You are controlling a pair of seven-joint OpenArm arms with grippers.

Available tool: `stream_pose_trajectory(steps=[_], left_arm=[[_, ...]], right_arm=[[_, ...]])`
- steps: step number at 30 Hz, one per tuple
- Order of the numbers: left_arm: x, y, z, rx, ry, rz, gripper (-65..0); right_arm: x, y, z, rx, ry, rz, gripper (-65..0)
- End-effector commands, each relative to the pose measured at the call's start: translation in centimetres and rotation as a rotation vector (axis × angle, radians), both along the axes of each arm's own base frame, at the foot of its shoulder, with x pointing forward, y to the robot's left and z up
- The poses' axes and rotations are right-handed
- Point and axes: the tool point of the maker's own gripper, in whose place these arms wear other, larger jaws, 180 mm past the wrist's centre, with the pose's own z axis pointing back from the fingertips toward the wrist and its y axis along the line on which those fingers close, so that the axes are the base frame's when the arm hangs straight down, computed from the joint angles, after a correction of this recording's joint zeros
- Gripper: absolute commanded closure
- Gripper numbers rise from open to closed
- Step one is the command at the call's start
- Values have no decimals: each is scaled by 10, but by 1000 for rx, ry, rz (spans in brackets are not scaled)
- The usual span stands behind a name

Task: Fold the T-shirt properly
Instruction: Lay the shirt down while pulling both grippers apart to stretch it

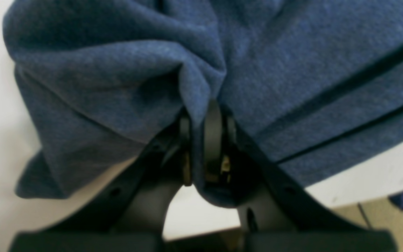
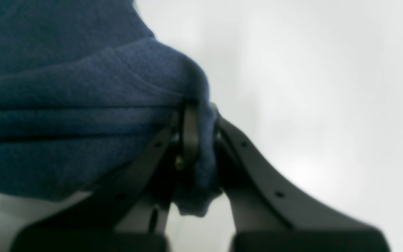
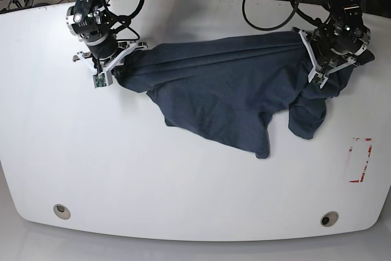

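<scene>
The dark slate-blue T-shirt (image 3: 226,93) is stretched across the far part of the white table (image 3: 122,169), its body sagging toward the front in a crumpled flap; no lettering shows. My left gripper (image 3: 319,59) at the base view's right is shut on a pinch of the T-shirt (image 1: 117,77); in the left wrist view the left gripper (image 1: 205,119) has cloth running down between its fingers. My right gripper (image 3: 116,68) at the base view's left is shut on the other end. In the right wrist view the right gripper (image 2: 201,122) clamps a fold of the T-shirt (image 2: 65,115).
Black cables (image 3: 269,4) lie behind the table's far edge. A red-outlined rectangle (image 3: 359,160) is marked on the table at the right. Two round holes (image 3: 60,211) sit near the front edge. The floor (image 1: 373,213) shows beyond the table edge.
</scene>
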Motion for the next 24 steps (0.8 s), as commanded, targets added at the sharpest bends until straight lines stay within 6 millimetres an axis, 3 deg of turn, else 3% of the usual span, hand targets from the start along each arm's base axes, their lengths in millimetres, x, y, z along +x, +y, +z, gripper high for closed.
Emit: stream_pose_trajectory(steps=[1,3,9,12,15,24], left_arm=[[-7,14,2,63,20,3,-1],[-12,14,-1,65,33,0,-49],[-20,19,-1,101,59,-63,-307],[-19,22,0,105,55,-60,-397],[-19,22,0,107,54,-58,-433],[-10,48,15,131,7,29,-435]], right_arm=[[-4,-1,4,3,-20,-36,0],[-9,2,1,8,-11,-31,0],[-14,15,0,38,-36,0,0],[-15,17,0,43,-41,1,0],[-15,17,0,47,-41,0,0],[-13,19,0,52,-46,-1,0]])
